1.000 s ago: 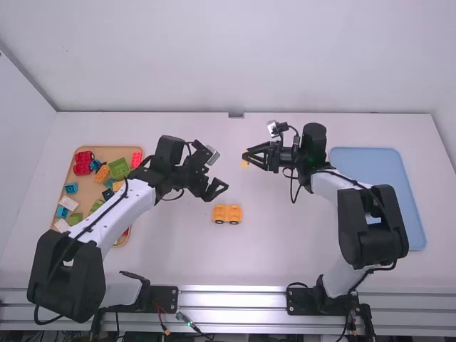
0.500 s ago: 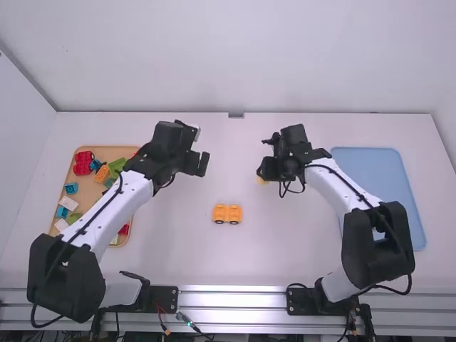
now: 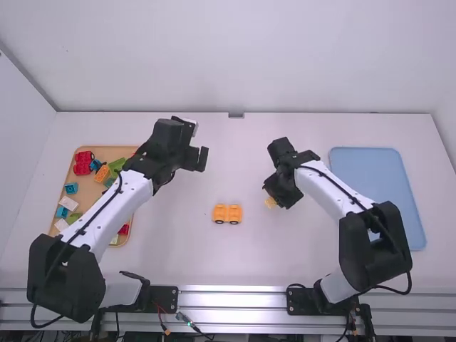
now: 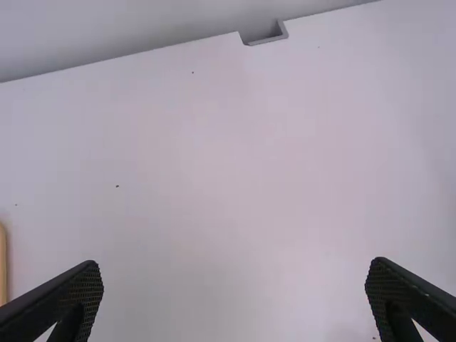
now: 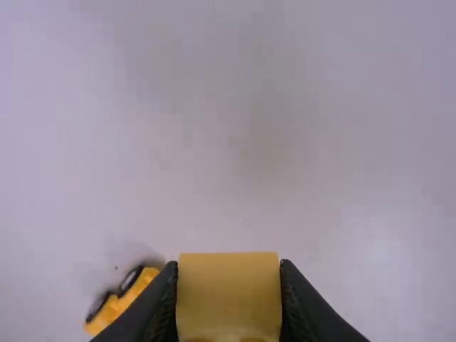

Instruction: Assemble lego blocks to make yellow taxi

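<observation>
In the high view, my left gripper (image 3: 200, 159) is over the table left of the middle, its fingers apart with nothing between them; the left wrist view shows the same gripper (image 4: 235, 292) open above bare table. My right gripper (image 3: 274, 201) is right of the yellow wheeled base (image 3: 227, 214), with a yellow block (image 3: 270, 203) at its tip. In the right wrist view, that gripper (image 5: 229, 296) is shut on the yellow block (image 5: 228, 292), one finger on each side. The wheeled base (image 5: 117, 303) lies beyond, at lower left, apart from the block.
An orange-brown tray (image 3: 90, 191) with several red, green, blue, white and orange blocks is at the left, partly under the left arm. A light blue tray (image 3: 388, 185) stands at the right. The wheeled base sits between the two arms.
The right gripper has come lower and swung to point down, carrying the yellow block towards the wheeled base. The left gripper has drawn back up and left, away from the middle.
</observation>
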`<state>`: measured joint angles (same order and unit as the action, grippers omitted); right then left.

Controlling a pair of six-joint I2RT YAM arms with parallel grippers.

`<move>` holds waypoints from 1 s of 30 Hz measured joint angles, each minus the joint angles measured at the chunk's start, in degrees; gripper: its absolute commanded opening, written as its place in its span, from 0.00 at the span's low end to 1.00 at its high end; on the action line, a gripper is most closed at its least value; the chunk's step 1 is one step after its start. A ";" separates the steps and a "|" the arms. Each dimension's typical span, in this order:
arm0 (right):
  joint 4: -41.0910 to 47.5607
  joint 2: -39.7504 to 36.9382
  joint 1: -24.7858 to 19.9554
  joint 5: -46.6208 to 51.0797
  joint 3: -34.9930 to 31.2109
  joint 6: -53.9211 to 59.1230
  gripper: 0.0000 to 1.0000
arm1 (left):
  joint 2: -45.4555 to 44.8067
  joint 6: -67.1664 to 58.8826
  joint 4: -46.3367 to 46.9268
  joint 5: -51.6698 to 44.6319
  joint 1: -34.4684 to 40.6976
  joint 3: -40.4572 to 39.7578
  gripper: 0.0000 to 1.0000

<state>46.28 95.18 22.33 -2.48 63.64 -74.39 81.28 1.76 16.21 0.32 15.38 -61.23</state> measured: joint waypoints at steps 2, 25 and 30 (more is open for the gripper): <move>0.02 0.00 0.44 0.02 -0.09 -5.81 0.00 | 0.00 0.04 -0.02 0.02 0.00 0.02 0.99; -15.02 0.00 0.17 -3.45 -13.05 -24.37 0.12 | 0.00 1.55 -1.84 0.02 0.00 1.18 0.99; -18.84 0.00 0.17 -3.87 -16.33 -26.25 0.13 | 0.00 1.53 -1.81 0.00 0.00 1.20 0.99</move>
<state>27.44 95.18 22.50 -6.35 47.31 -100.64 81.28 3.29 14.39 0.32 15.38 -60.03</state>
